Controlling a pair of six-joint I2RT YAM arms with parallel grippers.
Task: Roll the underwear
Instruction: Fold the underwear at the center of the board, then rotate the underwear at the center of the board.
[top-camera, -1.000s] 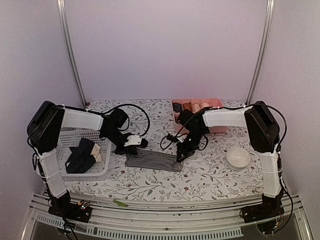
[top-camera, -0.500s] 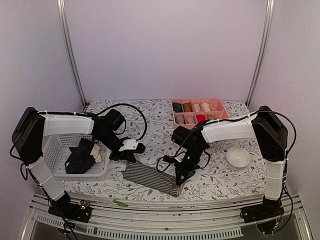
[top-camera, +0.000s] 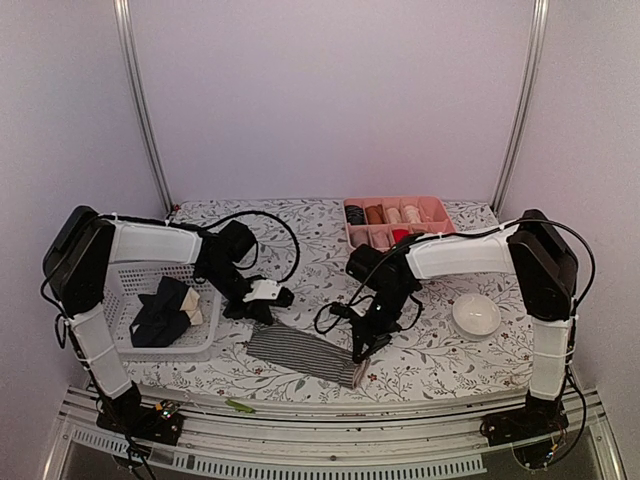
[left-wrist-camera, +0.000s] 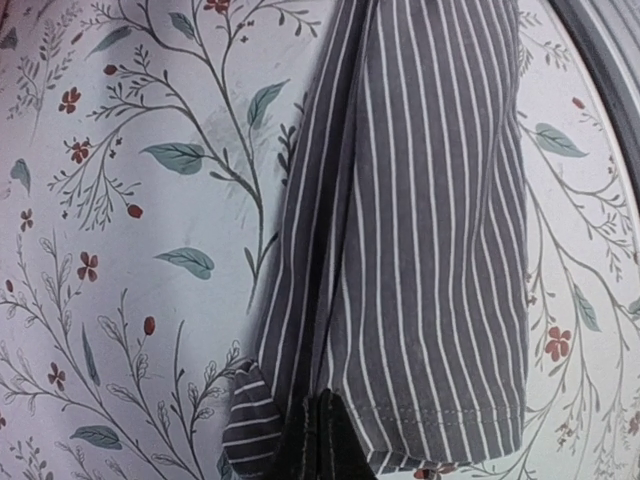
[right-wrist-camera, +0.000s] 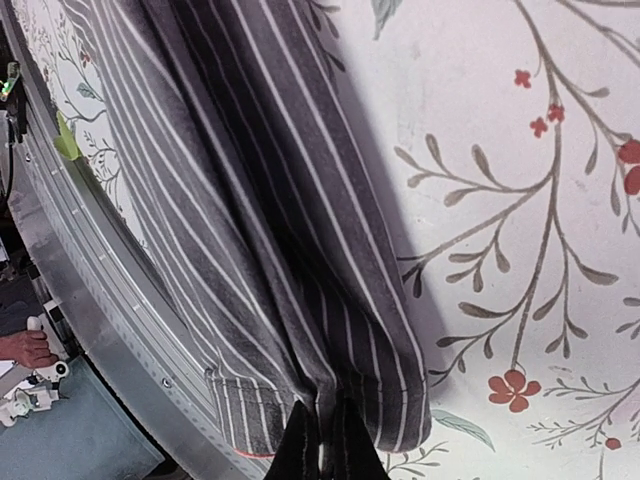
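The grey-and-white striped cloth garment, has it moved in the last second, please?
Yes. The grey-and-white striped cloth garment has shifted toward the table's front edge: formerly level with the small white bowl, it now lies nearer.

In the top view, the flowered tabletop (top-camera: 310, 235) lies bare across the upper middle, between the white mesh basket (top-camera: 128, 282) at left and the pink divided tray (top-camera: 437, 206) at upper right. The striped underwear (top-camera: 300, 350) fills the lower centre, stretched between the left gripper (top-camera: 262, 321) and right gripper (top-camera: 361, 352), each pinched on an end. A white bowl (top-camera: 476, 316) sits at lower right with bare cloth around it.
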